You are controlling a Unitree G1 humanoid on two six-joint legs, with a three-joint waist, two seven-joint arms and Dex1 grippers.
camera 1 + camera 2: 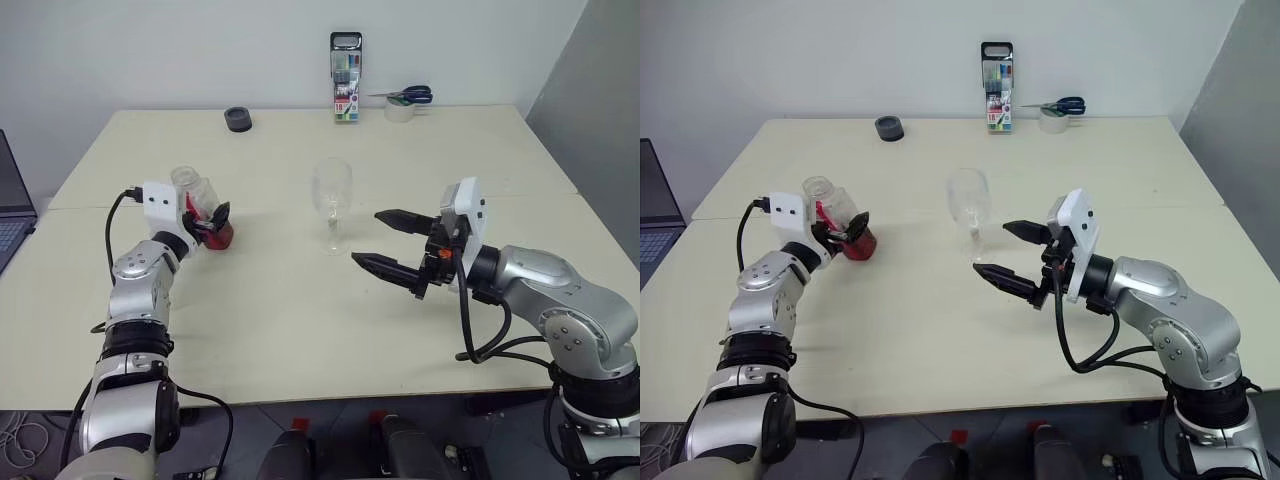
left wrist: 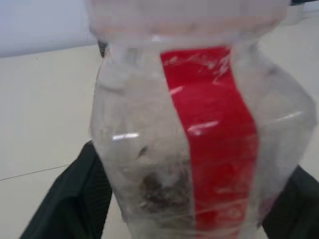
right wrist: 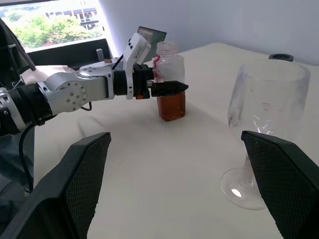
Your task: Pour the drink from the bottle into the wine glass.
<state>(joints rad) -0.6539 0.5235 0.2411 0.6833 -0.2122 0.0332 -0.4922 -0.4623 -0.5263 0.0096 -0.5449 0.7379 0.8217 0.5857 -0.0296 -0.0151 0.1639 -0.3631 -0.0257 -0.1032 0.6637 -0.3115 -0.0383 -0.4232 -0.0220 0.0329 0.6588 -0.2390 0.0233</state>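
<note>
We find the left claw (image 1: 208, 222) closing around the bottle (image 1: 200, 207), one finger on each side of its body. The bottle stands upright on the bench (image 1: 300, 330), uncapped, the drink (image 3: 171, 107) filling its lower part. The wine glass (image 1: 332, 203) stands upright well apart from the bottle. The right claw (image 1: 392, 243) hangs released just beside the glass, on the side away from the bottle.

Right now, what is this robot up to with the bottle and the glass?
It is getting ready to pour. The left gripper has its jaws around the small clear plastic bottle of amber drink, which stands uncapped on the cream table. The empty clear stemmed wine glass stands in the middle, untouched. The right gripper hovers beside the glass with its jaws wide open, holding nothing.
</note>
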